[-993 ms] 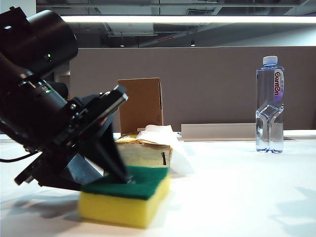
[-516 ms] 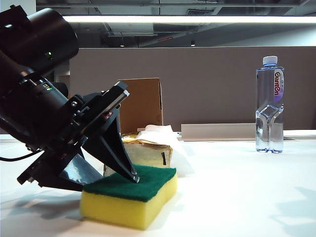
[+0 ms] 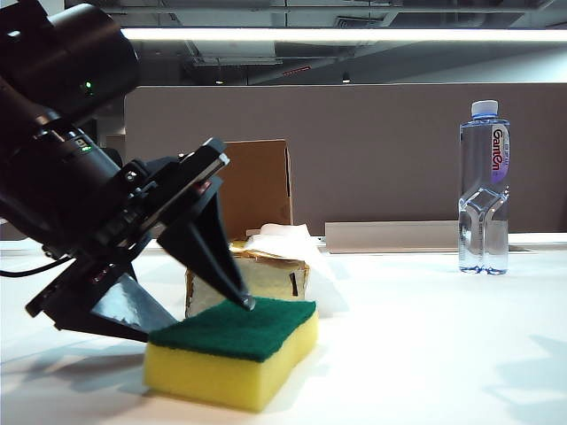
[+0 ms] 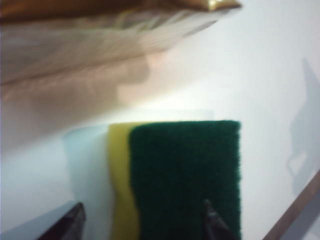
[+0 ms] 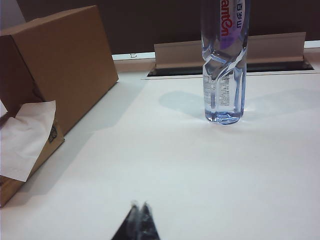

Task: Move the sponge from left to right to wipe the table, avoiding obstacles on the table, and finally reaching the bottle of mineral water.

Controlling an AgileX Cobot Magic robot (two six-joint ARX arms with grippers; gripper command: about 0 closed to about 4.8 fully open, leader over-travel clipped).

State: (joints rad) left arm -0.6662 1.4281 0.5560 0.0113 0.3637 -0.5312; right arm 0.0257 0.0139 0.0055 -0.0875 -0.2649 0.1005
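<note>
An open-plan office or lab. Brown-grey divider panels [image 3: 372, 150] back a white table [image 3: 425, 336]. Strip lights [image 3: 337, 34] and exposed ceiling ducts hang overhead.

Left gripper [image 3: 199, 305] over sponge [image 3: 232, 351] — jaws spread, bottle [image 3: 484, 186] far right

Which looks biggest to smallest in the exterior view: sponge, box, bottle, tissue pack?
As they look there:
1. sponge, nearest the camera, so its lead is unsure
2. box
3. bottle and tissue pack look alike; the pack is partly hidden
</note>
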